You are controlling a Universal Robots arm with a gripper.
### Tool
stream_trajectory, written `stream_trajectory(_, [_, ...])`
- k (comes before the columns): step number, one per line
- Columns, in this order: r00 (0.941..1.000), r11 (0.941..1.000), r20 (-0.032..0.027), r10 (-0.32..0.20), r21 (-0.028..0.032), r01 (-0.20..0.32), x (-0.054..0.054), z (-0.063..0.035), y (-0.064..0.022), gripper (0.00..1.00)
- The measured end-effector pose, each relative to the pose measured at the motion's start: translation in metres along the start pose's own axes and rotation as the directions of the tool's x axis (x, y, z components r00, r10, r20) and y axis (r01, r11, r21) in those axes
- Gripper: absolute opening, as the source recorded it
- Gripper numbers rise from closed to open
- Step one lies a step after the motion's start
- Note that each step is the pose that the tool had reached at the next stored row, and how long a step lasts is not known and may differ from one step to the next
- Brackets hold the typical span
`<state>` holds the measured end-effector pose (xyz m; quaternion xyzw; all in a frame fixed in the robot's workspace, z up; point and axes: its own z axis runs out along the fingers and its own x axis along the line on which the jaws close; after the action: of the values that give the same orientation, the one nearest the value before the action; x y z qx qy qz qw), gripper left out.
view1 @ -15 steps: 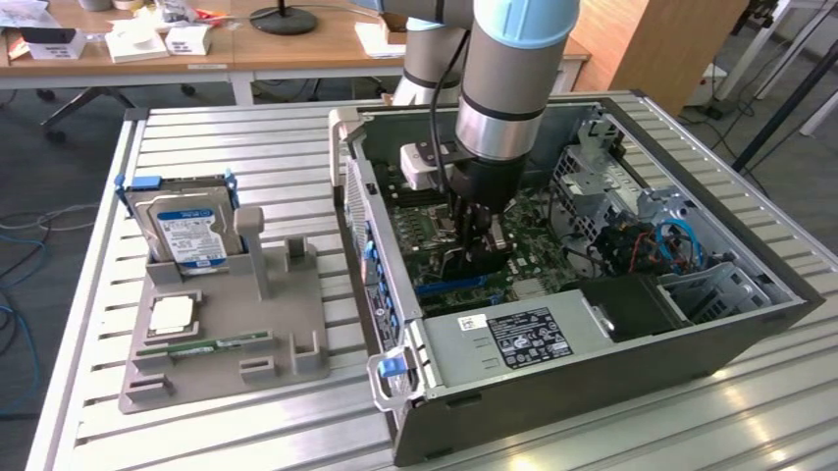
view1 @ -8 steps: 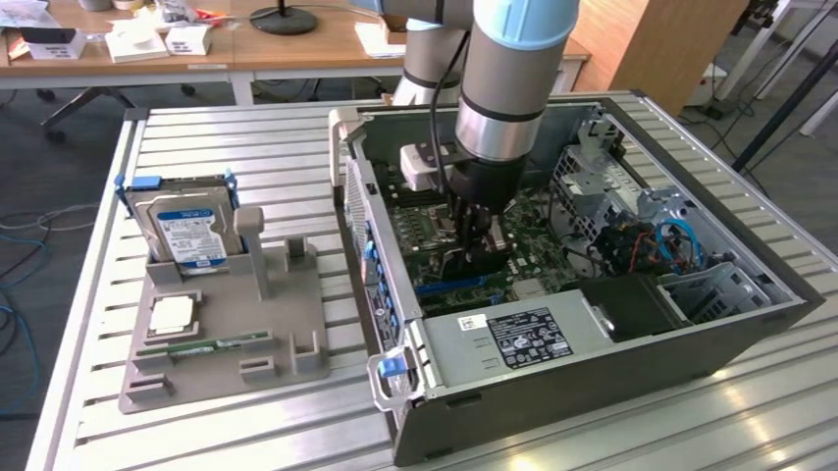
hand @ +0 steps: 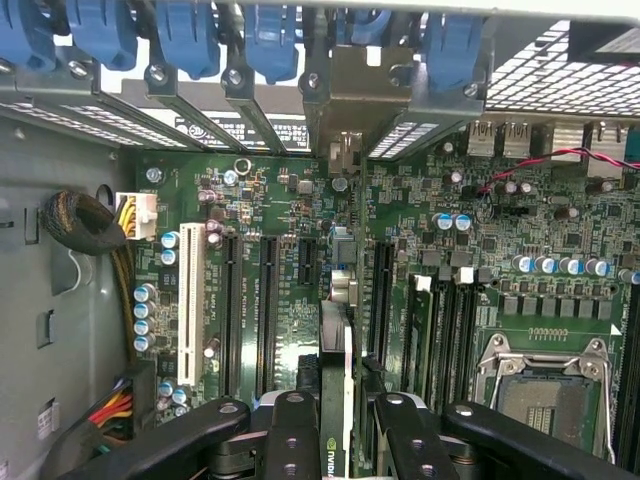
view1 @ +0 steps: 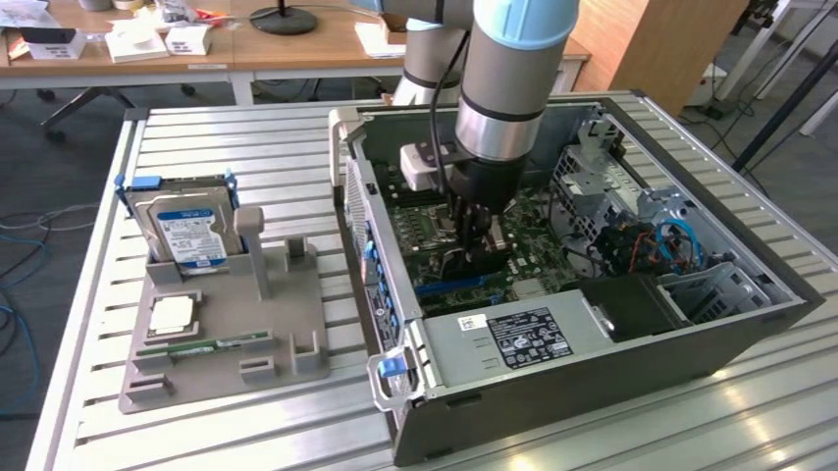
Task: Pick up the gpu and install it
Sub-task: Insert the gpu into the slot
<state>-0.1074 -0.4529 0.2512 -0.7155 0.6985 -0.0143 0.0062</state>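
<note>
Black fingers [hand: 290,435] down inside the open computer case [view1: 550,392]: the gripper [hand: 345,415] clamped on the gpu [hand: 337,350], one finger against each flat face, card pinched edge-on between them. Held upright over the green motherboard [hand: 250,200], running in line with the long dark expansion slots, far end pointing toward the metal slot covers under the row of blue clips [hand: 270,40]. Hard to tell from here whether the lower edge touches a slot or hangs just above one. Off to one side of the card, past the memory slots, the bare processor socket [hand: 545,385] with its metal frame. Over to the exterior view now: arm straight down into the case, gripper [view1: 472,221] low among the boards, power supply [view1: 517,339] with its label near the front edge. Out on the slatted metal table [view1: 78,324], on the exterior view's left and well apart from the case, a grey holder [view1: 223,353]. Standing upright in it, the silver hard drive [view1: 187,228] with the blue label. Lying flat nearer the camera, a square processor chip [view1: 172,314], and just beside that, a narrow green memory stick [view1: 203,344]
</note>
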Motion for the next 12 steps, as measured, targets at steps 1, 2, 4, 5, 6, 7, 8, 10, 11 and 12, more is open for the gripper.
stream_trajectory(1, [1.0000,1.0000,0.0000,0.000,0.0000,0.000,0.0000,-0.0006,0.0000,0.26])
stream_trajectory(2, [1.0000,1.0000,0.0001,0.000,0.0000,0.000,0.0000,-0.0010,0.0000,0.26])
stream_trajectory(4, [1.0000,1.0000,0.0002,0.000,0.0001,0.000,0.0000,-0.0011,0.0000,0.26])
stream_trajectory(5, [1.0000,1.0000,0.0001,0.000,0.0001,0.000,0.0000,-0.0011,0.0000,0.26])
stream_trajectory(6, [1.0000,1.0000,0.0001,0.000,0.0000,0.000,0.0000,-0.0011,0.0000,0.26])
stream_trajectory(7, [1.0000,1.0000,0.0000,0.000,0.0000,0.000,0.0000,-0.0012,0.0001,0.26])
stream_trajectory(8, [1.0000,1.0000,-0.0001,0.000,0.0000,0.000,0.0000,-0.0012,0.0003,0.26])
stream_trajectory(10, [1.0000,1.0000,-0.0001,0.000,0.0000,0.000,0.0002,-0.0012,0.0005,0.26])
stream_trajectory(11, [1.0000,1.0000,-0.0001,0.000,-0.0001,0.000,0.0002,-0.0012,0.0005,0.26])
stream_trajectory(12, [1.0000,1.0000,-0.0001,0.000,0.0000,0.000,0.0002,-0.0012,0.0004,0.26])
